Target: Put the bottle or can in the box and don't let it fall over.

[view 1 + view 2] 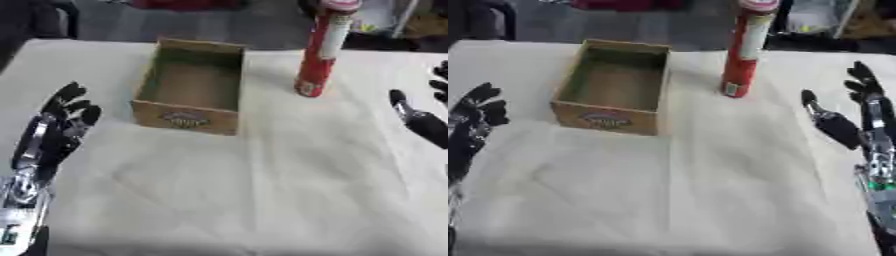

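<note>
On the left side of the cloth-covered pale table (262, 200), the robot's black and silver left hand (57, 127) is held above the table with its fingers (68, 95) straight and spread, pointing away from the robot and holding nothing. Right of it, well apart, sits the open brown cardboard box (188, 117), its long sides running away from the robot, with a printed label on the near wall and its inside bare. Just right of the box's far corner stands the tall red cylindrical can (319, 55) with a white label; its long axis is upright, cap end up, base on the table, leaning slightly in the picture. It is outside the box and touches neither hand. At the right edge, the right hand (868, 115) is held open, thumb apart and fingers straight, near the can but clear of it. The right eye view shows this hand with its silver forearm, while the left eye view cuts it off at the edge; the left eye view shows more of the left forearm.
</note>
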Controlling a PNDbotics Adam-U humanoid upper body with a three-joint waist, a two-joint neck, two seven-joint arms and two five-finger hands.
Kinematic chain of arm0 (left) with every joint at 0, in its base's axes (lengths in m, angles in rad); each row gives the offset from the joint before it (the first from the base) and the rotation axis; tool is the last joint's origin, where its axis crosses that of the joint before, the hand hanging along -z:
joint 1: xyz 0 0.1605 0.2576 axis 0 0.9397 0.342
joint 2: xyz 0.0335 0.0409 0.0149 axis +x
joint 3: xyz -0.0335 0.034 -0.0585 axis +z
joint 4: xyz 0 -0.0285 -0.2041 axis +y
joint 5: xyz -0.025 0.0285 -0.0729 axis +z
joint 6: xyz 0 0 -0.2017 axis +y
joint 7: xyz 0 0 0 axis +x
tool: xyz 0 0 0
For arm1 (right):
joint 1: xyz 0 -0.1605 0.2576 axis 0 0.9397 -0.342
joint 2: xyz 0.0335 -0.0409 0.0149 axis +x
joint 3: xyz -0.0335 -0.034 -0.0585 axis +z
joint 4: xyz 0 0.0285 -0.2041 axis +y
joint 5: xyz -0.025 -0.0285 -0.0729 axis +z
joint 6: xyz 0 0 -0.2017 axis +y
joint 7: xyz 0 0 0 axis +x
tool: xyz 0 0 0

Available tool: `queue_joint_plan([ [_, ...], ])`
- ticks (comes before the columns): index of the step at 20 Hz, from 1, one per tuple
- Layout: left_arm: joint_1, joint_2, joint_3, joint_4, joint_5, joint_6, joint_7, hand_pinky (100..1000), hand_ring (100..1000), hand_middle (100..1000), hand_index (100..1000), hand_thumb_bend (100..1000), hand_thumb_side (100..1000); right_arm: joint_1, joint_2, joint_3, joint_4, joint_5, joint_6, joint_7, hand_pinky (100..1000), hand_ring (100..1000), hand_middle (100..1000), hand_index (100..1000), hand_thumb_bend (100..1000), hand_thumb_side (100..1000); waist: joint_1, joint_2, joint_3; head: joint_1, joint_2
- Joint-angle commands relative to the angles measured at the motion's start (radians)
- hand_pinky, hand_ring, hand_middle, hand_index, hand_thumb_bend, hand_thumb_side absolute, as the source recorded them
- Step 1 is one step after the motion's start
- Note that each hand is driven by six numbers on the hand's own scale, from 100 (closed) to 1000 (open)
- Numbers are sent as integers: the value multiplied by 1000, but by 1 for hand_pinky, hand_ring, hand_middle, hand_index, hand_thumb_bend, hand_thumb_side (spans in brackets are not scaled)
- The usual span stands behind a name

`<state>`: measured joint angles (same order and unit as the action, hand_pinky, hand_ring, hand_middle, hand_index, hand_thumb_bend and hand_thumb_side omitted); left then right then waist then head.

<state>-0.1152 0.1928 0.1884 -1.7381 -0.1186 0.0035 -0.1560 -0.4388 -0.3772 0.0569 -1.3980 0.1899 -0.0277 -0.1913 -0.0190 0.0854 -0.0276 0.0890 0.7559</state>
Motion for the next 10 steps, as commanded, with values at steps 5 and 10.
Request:
queue_joint_plan([
  [5,-8,11,-2,-12,0,-4,-7,760,878,878,962,700,658,-115,-14,30,97,-26,-9,35,922,908,925,1000,424,388,17,-19,11,-10,4],
  [10,-9,10,-5,-11,1,-4,-10,760,878,878,962,700,659,-172,16,40,169,-33,-25,41,922,907,925,1000,423,394,20,-18,20,-15,2],
])
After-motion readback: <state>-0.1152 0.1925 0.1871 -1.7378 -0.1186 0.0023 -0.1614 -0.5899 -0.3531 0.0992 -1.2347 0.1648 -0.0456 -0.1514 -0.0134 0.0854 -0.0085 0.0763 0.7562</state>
